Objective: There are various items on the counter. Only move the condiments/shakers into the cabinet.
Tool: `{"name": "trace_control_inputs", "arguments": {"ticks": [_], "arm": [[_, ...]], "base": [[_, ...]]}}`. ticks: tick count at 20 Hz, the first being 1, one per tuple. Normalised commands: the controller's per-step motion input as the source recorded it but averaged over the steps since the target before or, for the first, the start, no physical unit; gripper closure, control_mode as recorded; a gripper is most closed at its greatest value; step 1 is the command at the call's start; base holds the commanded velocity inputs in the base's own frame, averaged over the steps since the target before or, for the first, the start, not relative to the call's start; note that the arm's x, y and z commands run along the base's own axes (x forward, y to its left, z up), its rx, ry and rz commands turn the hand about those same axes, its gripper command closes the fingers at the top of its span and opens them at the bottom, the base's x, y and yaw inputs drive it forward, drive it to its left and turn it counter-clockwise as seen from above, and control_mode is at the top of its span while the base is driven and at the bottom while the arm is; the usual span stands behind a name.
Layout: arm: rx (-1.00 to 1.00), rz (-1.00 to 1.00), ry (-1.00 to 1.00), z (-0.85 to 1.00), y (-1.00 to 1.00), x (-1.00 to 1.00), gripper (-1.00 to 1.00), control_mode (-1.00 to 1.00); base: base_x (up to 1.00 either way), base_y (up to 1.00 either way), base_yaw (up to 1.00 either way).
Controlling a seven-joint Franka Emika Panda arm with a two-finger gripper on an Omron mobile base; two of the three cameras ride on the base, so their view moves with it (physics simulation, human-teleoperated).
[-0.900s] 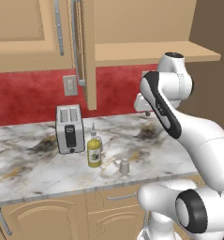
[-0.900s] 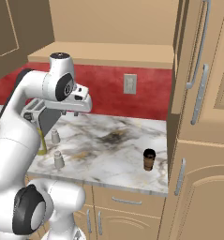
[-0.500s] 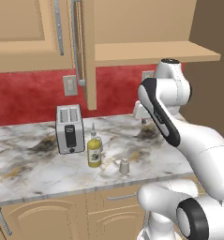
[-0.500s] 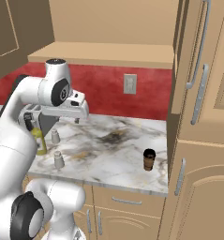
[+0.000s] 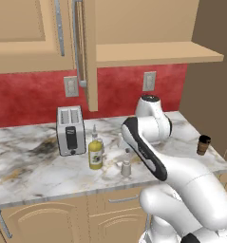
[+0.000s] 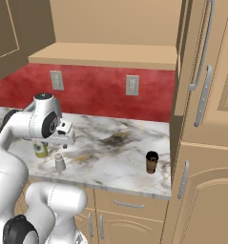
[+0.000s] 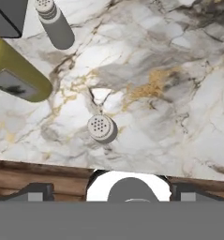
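My gripper point(image 7: 111, 190) has swung lower and spread wide open above the grey shaker point(image 7: 101, 128) near the yellow-green squeeze bottle point(image 7: 15, 70), ready for a first pick.

I'm in a home kitchen: a marble worktop point(image 5: 34, 166) over wooden cupboards point(image 5: 53, 218), a red backsplash point(image 5: 29, 97) with wall sockets point(image 5: 70, 86), a toaster point(image 5: 70, 130), a squeeze bottle point(image 5: 95, 152) and an open wall cabinet point(image 5: 153, 52) overhead.
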Motion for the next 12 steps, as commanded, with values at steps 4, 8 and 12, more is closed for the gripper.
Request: {"name": "trace_control_inputs", "arguments": {"ticks": [4,8,12], "arm": [[0.06,0.00,-0.04,-0.70,0.17,0.46,-1.00,-1.00],[-0.09,-0.01,-0.07,-0.27,0.00,0.27,-1.00,-1.00],[-0.04,0.00,-0.06,-0.36,0.01,0.20,-1.00,-1.00]], "base": [[0.00,0.00,0.00],[0.00,0.00,0.00],[0.00,0.00,0.00]]}}
